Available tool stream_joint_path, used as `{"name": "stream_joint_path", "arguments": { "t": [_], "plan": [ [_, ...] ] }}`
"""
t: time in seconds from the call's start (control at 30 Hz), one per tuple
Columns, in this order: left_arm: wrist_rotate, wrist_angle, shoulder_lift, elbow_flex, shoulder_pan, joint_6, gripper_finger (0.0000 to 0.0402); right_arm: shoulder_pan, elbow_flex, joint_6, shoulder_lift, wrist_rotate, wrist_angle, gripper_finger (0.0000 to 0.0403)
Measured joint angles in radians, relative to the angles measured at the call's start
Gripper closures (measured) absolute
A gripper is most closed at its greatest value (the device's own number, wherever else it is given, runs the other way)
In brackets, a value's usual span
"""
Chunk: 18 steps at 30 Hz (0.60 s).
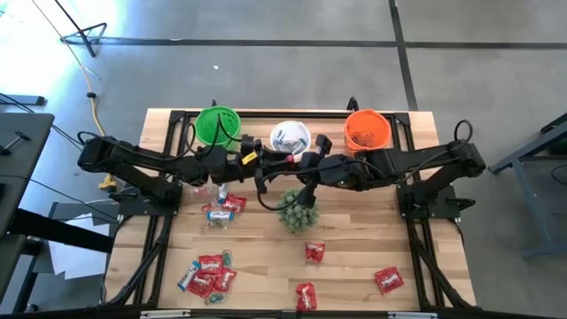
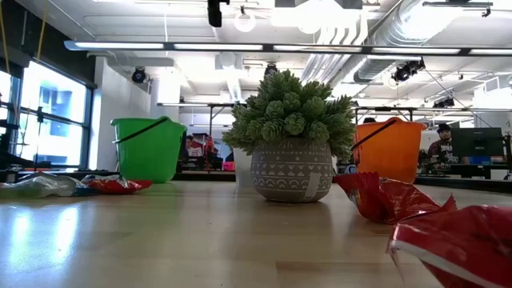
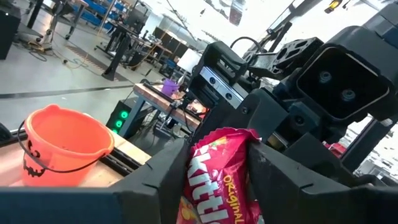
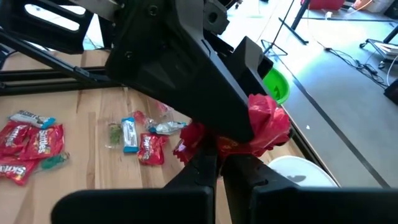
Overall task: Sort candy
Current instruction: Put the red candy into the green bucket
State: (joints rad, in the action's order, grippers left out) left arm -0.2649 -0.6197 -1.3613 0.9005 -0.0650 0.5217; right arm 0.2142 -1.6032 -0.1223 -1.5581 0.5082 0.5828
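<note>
Here, the desk (image 1: 354, 275) is a pale wooden slab with a black metal frame around it. Along its 12 o'clock edge stand three round plastic buckets: a green bucket (image 1: 217, 125) toward 11, a white bucket (image 1: 290, 137) at 12 and an orange pumpkin-face bucket (image 1: 367, 129) toward 1. Near the centre sits a spiky green plant (image 1: 299, 209) in a patterned grey pot, directly below the two meeting arms and blocking much of the low view.

The candy lies in crinkly foil packets: a red-and-blue heap (image 1: 206, 276) at 7 o'clock, a smaller cluster (image 1: 221, 208) toward 9, and single red packs at 5 (image 1: 388, 280) and 6 o'clock (image 1: 306, 295).

Both arms reach inward and meet just short of the white bucket. The left pincer (image 3: 214, 180) has its fingers spread against a red Skittles packet (image 3: 214, 183) between them. The right pincer (image 4: 219, 163) is pressed together, pinching the same red packet's crumpled edge.
</note>
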Motion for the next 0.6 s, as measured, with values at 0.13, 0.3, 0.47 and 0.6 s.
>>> {"name": "stream_joint_path", "arguments": {
  "t": [0.13, 0.3, 0.47, 0.6],
  "plan": [
    [0.001, 0.012, 0.000, 0.000, 0.000, 0.001, 0.0300, 0.000, 0.000, 0.000, 0.004, -0.001, 0.003, 0.0399],
    [0.011, 0.015, 0.001, 0.000, 0.000, 0.002, 0.0382, 0.000, 0.000, 0.000, 0.005, 0.006, 0.012, 0.0398],
    [0.018, 0.015, 0.001, 0.001, 0.000, 0.026, 0.0383, 0.000, 0.000, 0.000, 0.010, 0.001, 0.018, 0.0388],
    [0.018, 0.024, -0.001, 0.001, 0.000, 0.026, 0.0385, 0.000, 0.000, -0.025, 0.023, -0.005, 0.058, 0.0353]
  ]
}}
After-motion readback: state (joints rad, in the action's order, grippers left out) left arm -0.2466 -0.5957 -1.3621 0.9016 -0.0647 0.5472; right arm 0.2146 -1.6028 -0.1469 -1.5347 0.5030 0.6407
